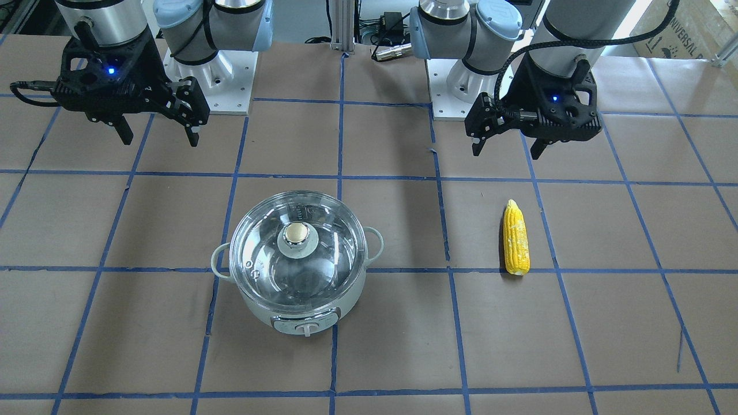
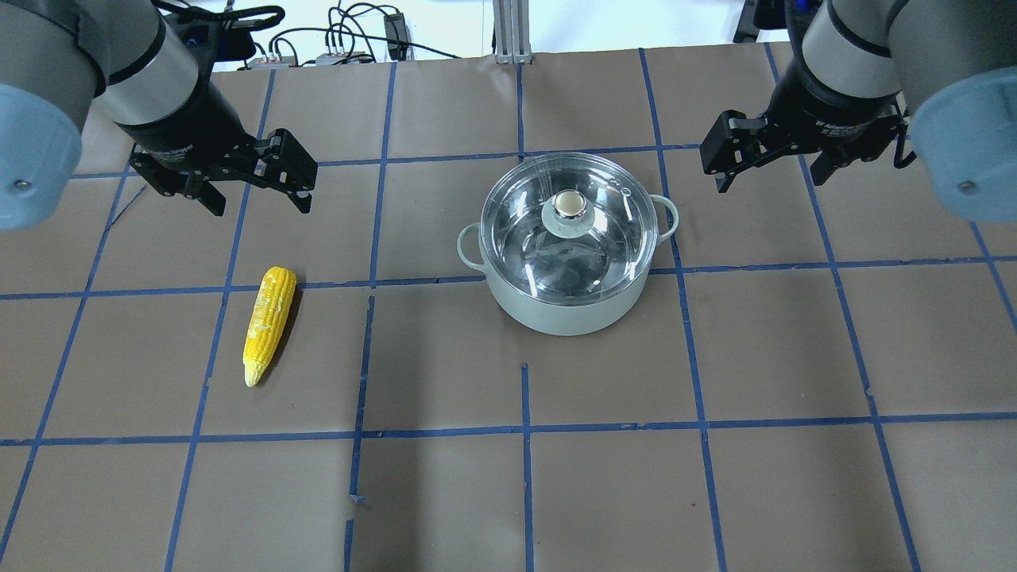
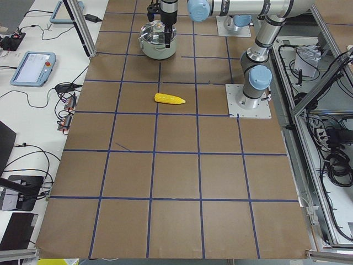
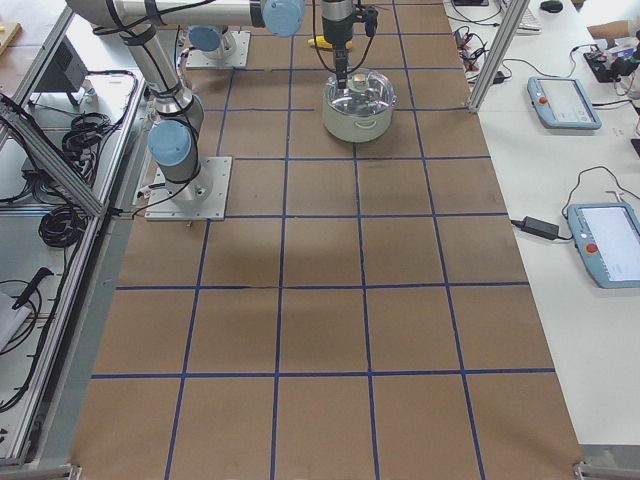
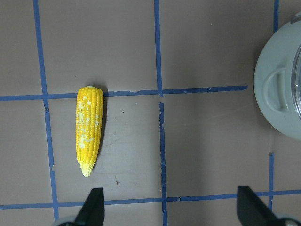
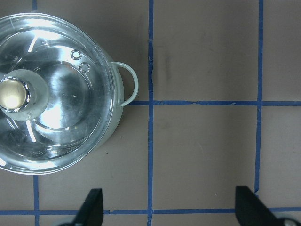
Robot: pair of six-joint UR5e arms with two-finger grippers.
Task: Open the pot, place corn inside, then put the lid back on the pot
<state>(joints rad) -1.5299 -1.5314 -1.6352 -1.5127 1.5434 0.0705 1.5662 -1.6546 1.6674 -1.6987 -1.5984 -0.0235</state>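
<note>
The pale-green pot (image 2: 556, 318) stands mid-table with the clear glass lid (image 2: 568, 238) on it, its beige-topped knob (image 2: 570, 205) in the centre; the pot also shows in the front view (image 1: 259, 305). The yellow corn (image 2: 268, 322) lies flat on the table, apart from the pot, and also shows in the front view (image 1: 516, 237) and the left wrist view (image 5: 89, 129). My left gripper (image 2: 261, 209) is open and empty, above the table just beyond the corn. My right gripper (image 2: 769, 183) is open and empty, above the table to the right of the pot. The lid (image 6: 51, 99) shows in the right wrist view.
The table is covered in brown paper with a blue tape grid. The arm bases (image 1: 213, 86) and cables (image 2: 349, 32) sit along the table's edges. Tablets (image 4: 565, 100) and cables lie on a side bench past the table's long edge.
</note>
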